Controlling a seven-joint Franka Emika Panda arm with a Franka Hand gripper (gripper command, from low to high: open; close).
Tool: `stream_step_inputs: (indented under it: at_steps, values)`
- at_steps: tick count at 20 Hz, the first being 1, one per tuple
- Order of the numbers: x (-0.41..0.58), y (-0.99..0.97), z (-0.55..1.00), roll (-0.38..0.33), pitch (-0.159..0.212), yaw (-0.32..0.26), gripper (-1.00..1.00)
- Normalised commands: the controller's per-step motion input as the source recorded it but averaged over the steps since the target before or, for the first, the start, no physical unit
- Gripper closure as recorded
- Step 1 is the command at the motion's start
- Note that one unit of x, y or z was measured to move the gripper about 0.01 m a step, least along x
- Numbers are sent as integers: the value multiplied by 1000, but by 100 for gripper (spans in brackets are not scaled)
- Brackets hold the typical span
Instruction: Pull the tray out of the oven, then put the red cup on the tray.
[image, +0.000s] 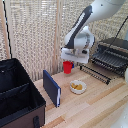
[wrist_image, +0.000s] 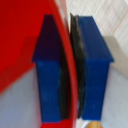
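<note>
The red cup hangs in the air above the wooden table, held by my gripper, which is shut on its rim. In the wrist view the cup's red wall fills much of the picture, pinched between the two blue fingers. The oven stands at the exterior view's right with its door dropped open, and the dark ridged tray sticks out of its mouth. The cup is well to the exterior view's left of the tray.
A pale bowl with yellow food sits on the table below the cup. A dark blue upright book-like object stands nearby. A big black case fills the exterior view's left. The oven door's bar handle lies low in front.
</note>
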Motion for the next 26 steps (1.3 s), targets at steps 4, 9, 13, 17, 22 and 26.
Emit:
stream_step_inputs:
  at_steps: [4, 9, 13, 17, 22, 26]
  values:
    - [21, 67, 882, -3, -38, -159, 100]
    - [14, -148, 810, -3, -54, -211, 100]
    - [96, -552, 604, 0, -30, -211, 100]
    - [105, -671, 661, 0, 26, -172, 100]
    - [81, -801, 546, -6, 102, -129, 100]
    - [6, -956, 379, 0, 85, -88, 100]
